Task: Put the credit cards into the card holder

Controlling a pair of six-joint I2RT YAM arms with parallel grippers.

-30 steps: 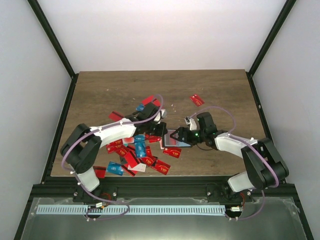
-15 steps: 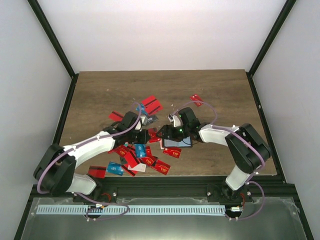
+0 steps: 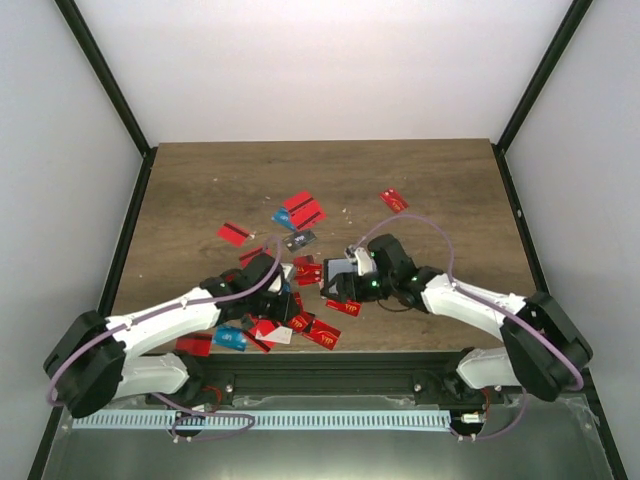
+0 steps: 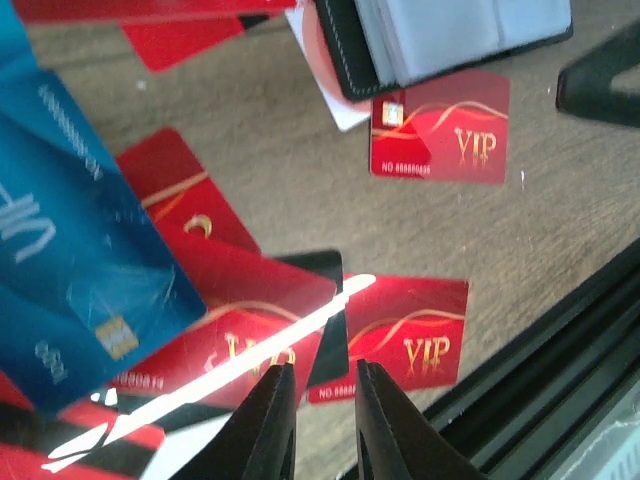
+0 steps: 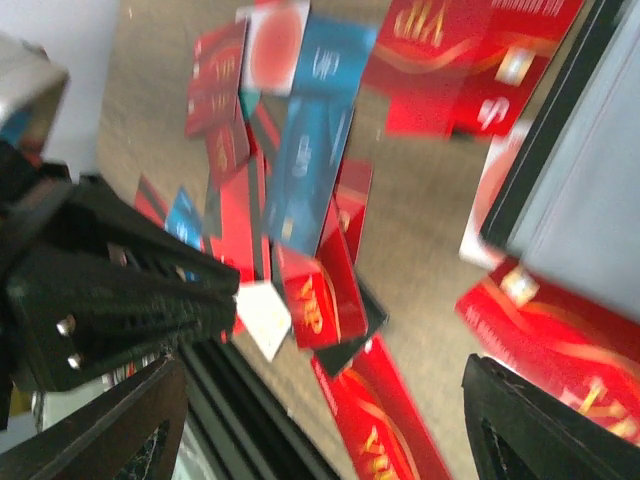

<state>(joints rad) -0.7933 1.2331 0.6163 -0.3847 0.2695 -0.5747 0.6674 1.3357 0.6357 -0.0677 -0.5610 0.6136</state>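
Narrowly parted, the jaws of the left gripper (image 4: 322,400) close on nothing; its two fingers (image 4: 272,425) hang just above the card pile. Between them show a black-backed card (image 4: 322,275) and a red VIP card (image 4: 410,350) lying flat on the wooden table (image 3: 200,180). The right gripper (image 5: 325,400) has its jaws spread wide and also grips nothing.

The card holder (image 3: 343,270) lies open on the table, its greyish-blue pockets facing up inside a black stitched edge (image 4: 350,60). The right gripper sits over its near side in the top view. In the right wrist view the holder (image 5: 580,190) lies at the right edge, outside the gap between the fingers.

Most of the credit cards (image 3: 272,312) lie in an overlapping heap to the left of the holder, where the left gripper (image 3: 292,303) hovers. They are mainly red, with blue ones (image 5: 305,150) mixed in. One red VIP card (image 4: 440,140) pokes out from under the holder's near edge, and more red ones (image 5: 560,340) lie beside it. Beyond the holder are two red cards (image 3: 303,210), a dark grey card (image 3: 300,240) and a red black-striped card (image 3: 234,233). A single red card (image 3: 394,200) lies beyond it and to the right.
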